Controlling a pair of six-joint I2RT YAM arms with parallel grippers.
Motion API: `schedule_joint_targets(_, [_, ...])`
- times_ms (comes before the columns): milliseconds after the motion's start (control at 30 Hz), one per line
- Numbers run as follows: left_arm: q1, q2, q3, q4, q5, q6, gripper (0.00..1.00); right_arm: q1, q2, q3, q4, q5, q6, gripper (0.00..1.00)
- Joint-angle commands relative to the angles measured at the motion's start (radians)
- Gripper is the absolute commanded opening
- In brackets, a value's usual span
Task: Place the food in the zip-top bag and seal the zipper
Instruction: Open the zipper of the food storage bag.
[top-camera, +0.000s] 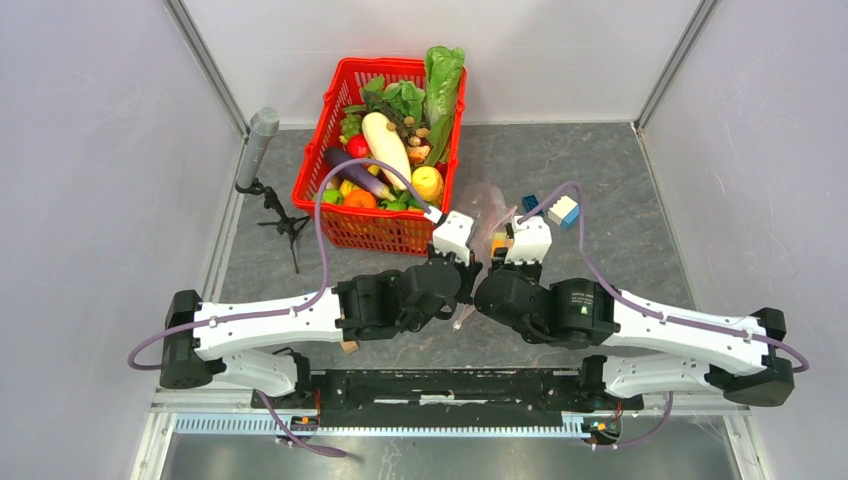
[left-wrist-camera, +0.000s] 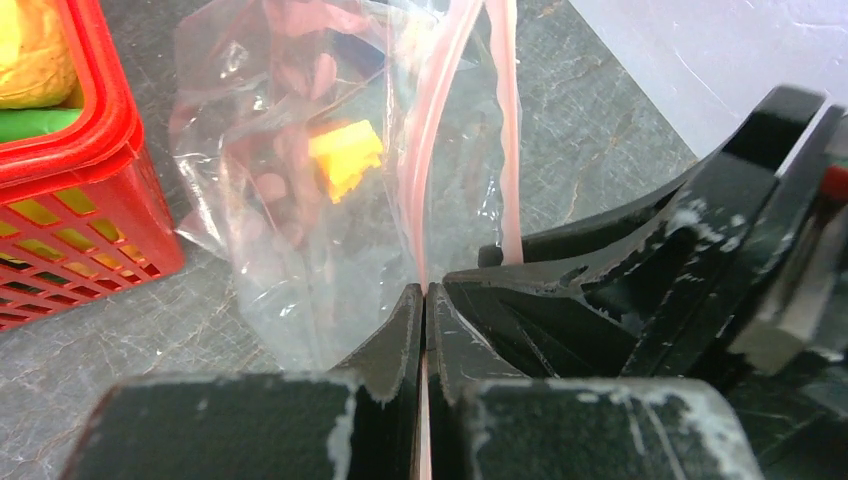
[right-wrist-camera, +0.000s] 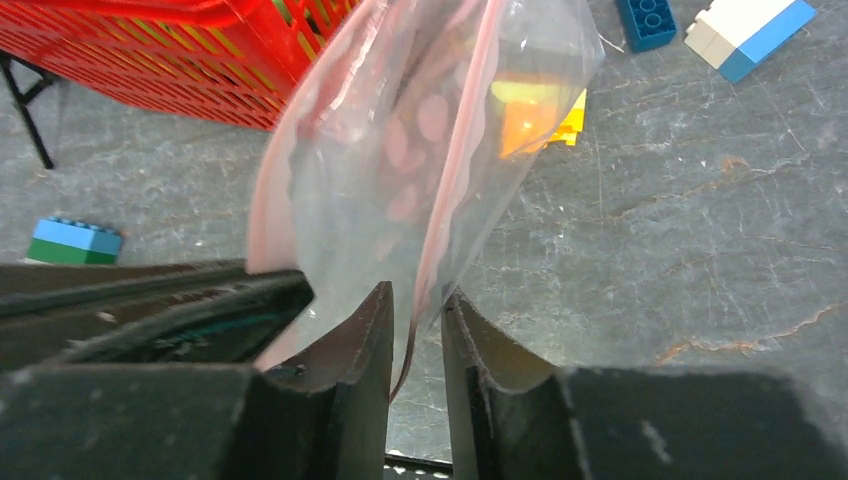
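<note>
Now | left pincer (left-wrist-camera: 425, 305) clamps zipper (left-wrist-camera: 432, 140) | right pincer (right-wrist-camera: 415, 325) parted around it | red basket (left-wrist-camera: 112, 140) edge beside zip-top bag (left-wrist-camera: 262, 262)

On the desk (top-camera: 620, 180), the basket (top-camera: 385, 232) sits at the back left with the food (top-camera: 388, 148) piled in it. Just to its right lies the zip-top bag (top-camera: 483, 205); 1 block (left-wrist-camera: 345, 155) is in or behind it, which cannot be told. The 2 arms meet in front of the bag. The left pincer (left-wrist-camera: 425, 295) is clamped on the zipper (left-wrist-camera: 440, 120), and the right pincer (right-wrist-camera: 415, 300) sits beside it with the bag's edge between its fingers. More blocks (top-camera: 560, 210) lie right of the bag, and a microphone stand (top-camera: 262, 150) is left of the basket.
</note>
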Motion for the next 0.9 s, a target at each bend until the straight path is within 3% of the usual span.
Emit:
schedule_joint_targets(0, [-0.005, -0.029, 0.008, 0.016, -0.080, 0.015, 0.02, 0.003, -0.010, -0.034, -0.019, -0.013, 0.040, 0.25])
schedule_joint_targets(167, [0.002, -0.033, -0.002, 0.010, -0.092, 0.012, 0.02, 0.003, -0.072, -0.081, -0.012, 0.011, 0.061, 0.12])
schedule_joint_targets(233, [0.011, -0.044, -0.010, 0.010, -0.090, 0.012, 0.02, 0.003, -0.122, -0.113, 0.003, 0.033, 0.068, 0.01])
schedule_joint_targets(333, [0.044, -0.064, -0.018, -0.008, -0.074, 0.016, 0.02, 0.003, -0.202, -0.134, -0.005, 0.080, 0.063, 0.00])
schedule_joint_targets(433, [0.097, -0.089, -0.035, -0.027, -0.008, 0.033, 0.02, 0.003, -0.223, -0.076, -0.125, 0.126, 0.068, 0.00])
schedule_joint_targets(633, [0.174, -0.085, -0.010, -0.068, 0.122, 0.070, 0.02, 0.003, -0.108, 0.107, -0.324, 0.126, 0.005, 0.00])
schedule_joint_targets(767, [0.212, 0.008, 0.076, -0.154, 0.162, 0.064, 0.02, 0.003, -0.048, 0.203, -0.339, 0.093, -0.109, 0.00])
schedule_joint_targets(867, [0.263, 0.045, 0.069, -0.130, 0.249, 0.045, 0.02, 0.002, -0.056, 0.239, -0.333, 0.075, -0.150, 0.00])
